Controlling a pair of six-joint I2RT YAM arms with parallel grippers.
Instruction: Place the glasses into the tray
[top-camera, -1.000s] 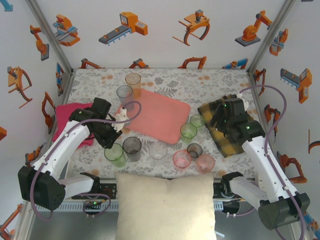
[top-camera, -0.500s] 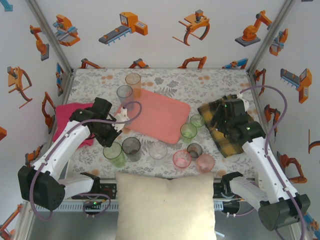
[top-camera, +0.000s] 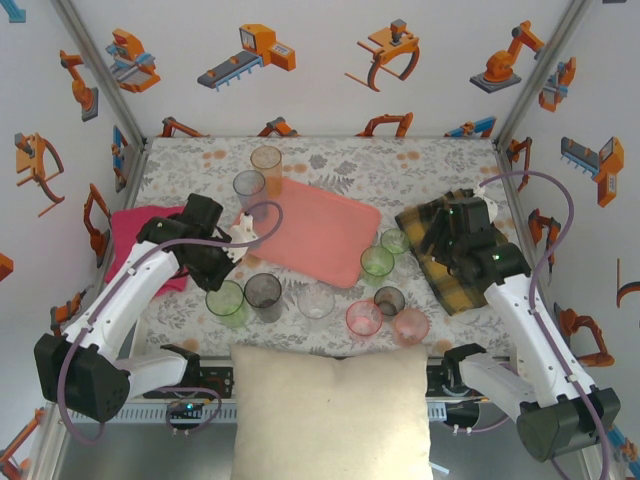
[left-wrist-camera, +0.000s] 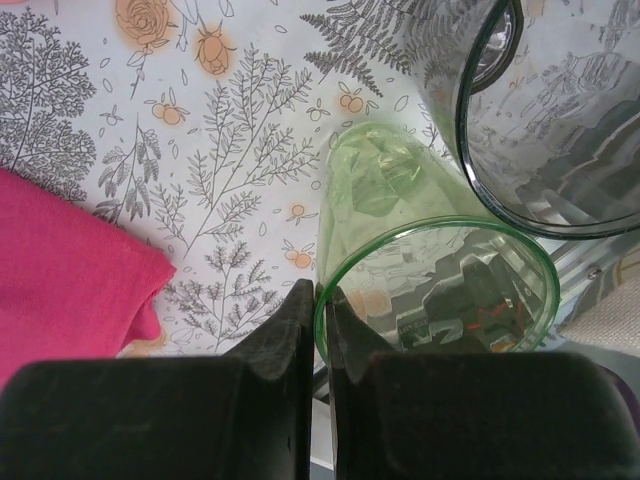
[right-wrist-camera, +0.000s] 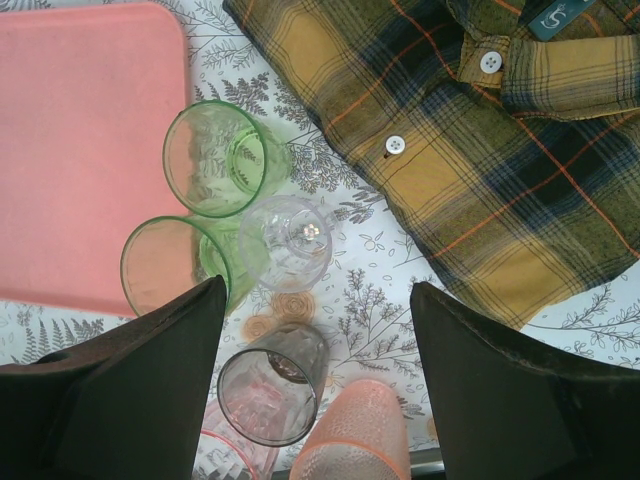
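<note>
1. The left gripper (left-wrist-camera: 320, 318) is closed on the far-left rim of a green glass (left-wrist-camera: 420, 260). The rim wall is pinched between the two fingers, one outside and one inside.
2. The green glass is stood upright on the table (top-camera: 340, 160), off the tray's near-left corner, just beside a grey glass (left-wrist-camera: 560, 130).
3. The tray (top-camera: 315, 232) is laid flat at mid-table. Most of the glasses seen are stood on the table outside it.
4. The right gripper (right-wrist-camera: 318, 300) is held with its jaws wide apart and nothing gripped. It is hung over the left part of the plaid cloth (right-wrist-camera: 480, 150).
5. To its left a cluster is seen: two green glasses (right-wrist-camera: 215, 158) at the tray's right edge, a clear glass (right-wrist-camera: 285, 243) touching both, then a smoky glass (right-wrist-camera: 272, 395) and a pink glass (right-wrist-camera: 350, 430) nearer the camera.
6. An amber glass (top-camera: 266, 160) and a dark glass (top-camera: 249, 187) are stood at the tray's far-left corner — the dark one just inside the rim.
7. A magenta cloth (top-camera: 135, 235) is laid at the left edge, partly under the left arm. A pillow (top-camera: 330, 400) is laid at the near edge.
</note>
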